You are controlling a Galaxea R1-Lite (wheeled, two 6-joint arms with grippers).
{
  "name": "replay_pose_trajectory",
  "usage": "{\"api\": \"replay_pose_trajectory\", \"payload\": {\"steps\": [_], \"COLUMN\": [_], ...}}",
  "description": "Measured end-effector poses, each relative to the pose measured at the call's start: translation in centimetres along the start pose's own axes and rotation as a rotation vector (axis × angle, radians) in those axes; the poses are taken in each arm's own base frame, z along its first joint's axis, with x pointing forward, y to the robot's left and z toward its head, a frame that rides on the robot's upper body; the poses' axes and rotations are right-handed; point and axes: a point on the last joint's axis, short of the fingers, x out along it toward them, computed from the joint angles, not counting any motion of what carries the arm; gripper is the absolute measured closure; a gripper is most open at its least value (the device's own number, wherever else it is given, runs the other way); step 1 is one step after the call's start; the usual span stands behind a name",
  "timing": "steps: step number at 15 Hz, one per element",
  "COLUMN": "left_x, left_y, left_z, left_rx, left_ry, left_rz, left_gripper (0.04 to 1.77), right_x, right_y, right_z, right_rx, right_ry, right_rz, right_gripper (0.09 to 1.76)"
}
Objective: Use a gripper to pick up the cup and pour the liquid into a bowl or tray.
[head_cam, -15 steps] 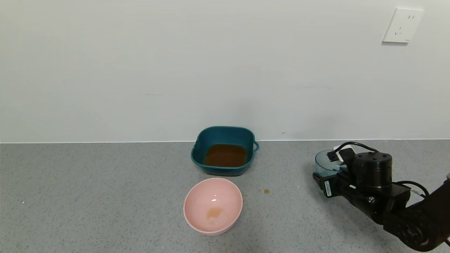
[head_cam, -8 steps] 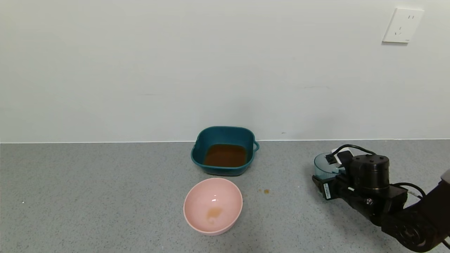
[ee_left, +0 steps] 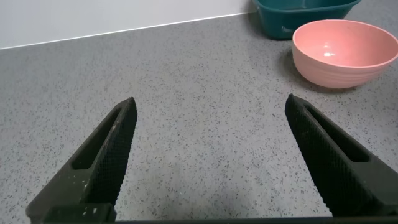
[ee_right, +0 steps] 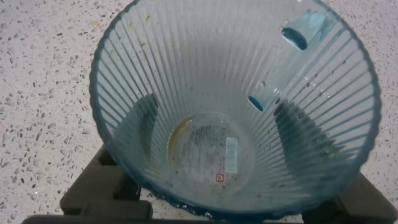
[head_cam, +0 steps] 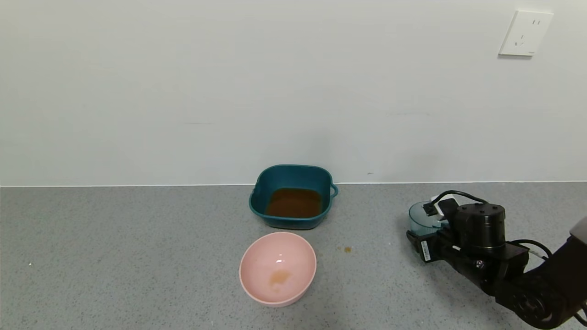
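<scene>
Inside, the cup (ee_right: 233,106) holds no liquid beyond a thin ring of brownish residue and a few droplets on its ribbed wall. It stands upright on the counter (head_cam: 114,256) at the right side, with the right gripper (head_cam: 424,238) around its lower part; from the wrist, dark fingers (ee_right: 93,193) show through the wall on both sides of the base, spread and still opening. The basin (head_cam: 292,176) sits near the back wall, centre, with the orange-brown liquid (head_cam: 294,202) covering its floor. Just in front of it, apart by a narrow gap, the pink bowl (head_cam: 278,268) holds only a small tan smear at its bottom. A small brown spot (head_cam: 347,249) marks the counter to the right of the bowl.

Open counter lies between the cup and the basin, and the whole left half is bare grey surface. A wall socket (head_cam: 525,33) sits high on the right.

The left gripper (ee_left: 211,155) hangs low over the left counter, jaws spread wide with nothing between them; it is out of the head view. From the head, the right wrist and cables cover much of the cup, leaving only the rim's left part visible, and the arm runs off the lower right corner.
</scene>
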Motion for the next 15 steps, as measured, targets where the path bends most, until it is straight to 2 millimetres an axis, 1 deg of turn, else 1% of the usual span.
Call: {"api": "replay_pose_trajectory", "payload": {"steps": [1, 5, 10, 15], "left_x": [0.0, 0.0, 0.0, 0.0], "left_y": [0.0, 0.0, 0.0, 0.0], "left_z": [0.0, 0.0, 0.0, 0.0], "left_rx": [0.0, 0.0, 0.001, 0.0], "left_ry": [0.0, 0.0, 0.0, 0.0], "left_rz": [0.0, 0.0, 0.0, 0.0], "left_gripper": [0.09, 0.09, 0.09, 0.09], "right_x": [0.05, 0.13, 0.15, -0.01], "right_y": [-0.02, -0.01, 0.01, 0.2], "right_z": [0.0, -0.04, -0.04, -0.04], "right_rx": [0.002, 0.008, 0.009, 0.004], "right_ry": [-0.002, -0.002, -0.002, 0.001], "right_rz": [-0.001, -0.002, -0.001, 0.004], "right_gripper": [0.41, 0.3, 0.23, 0.19]}}
